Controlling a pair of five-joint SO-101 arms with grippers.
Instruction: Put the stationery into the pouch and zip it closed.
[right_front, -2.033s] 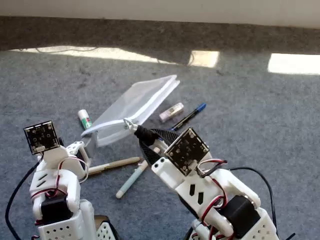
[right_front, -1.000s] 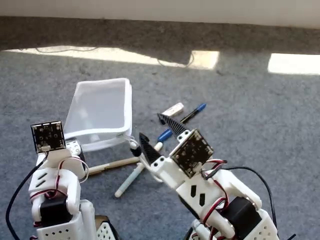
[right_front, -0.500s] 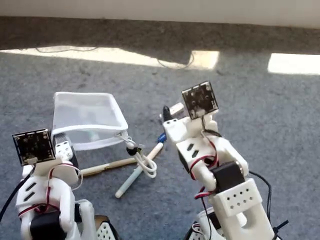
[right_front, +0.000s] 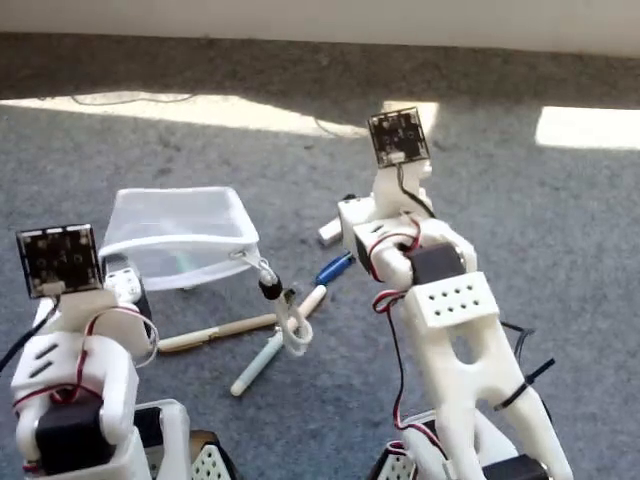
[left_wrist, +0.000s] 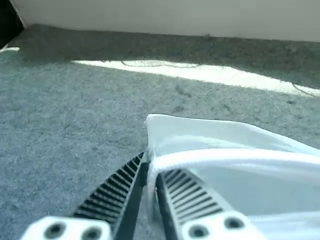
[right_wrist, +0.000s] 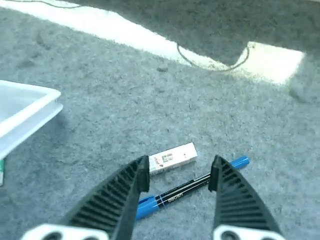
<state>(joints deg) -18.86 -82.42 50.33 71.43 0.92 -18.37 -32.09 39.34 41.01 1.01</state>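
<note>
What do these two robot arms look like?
Both the left arm and right arm are white plastic shells with black motors, thin red, white and black wires and a square black board on the wrist. Their fingers are black, tapered and ridged.

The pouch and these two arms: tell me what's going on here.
The left gripper is clamped on the rim of the pouch, holding its mouth open. The right gripper hangs open over a black pen and a small white block on the carpet. A beige pen and others lie outside the pouch, so packing and zipping are not yet done.
</note>
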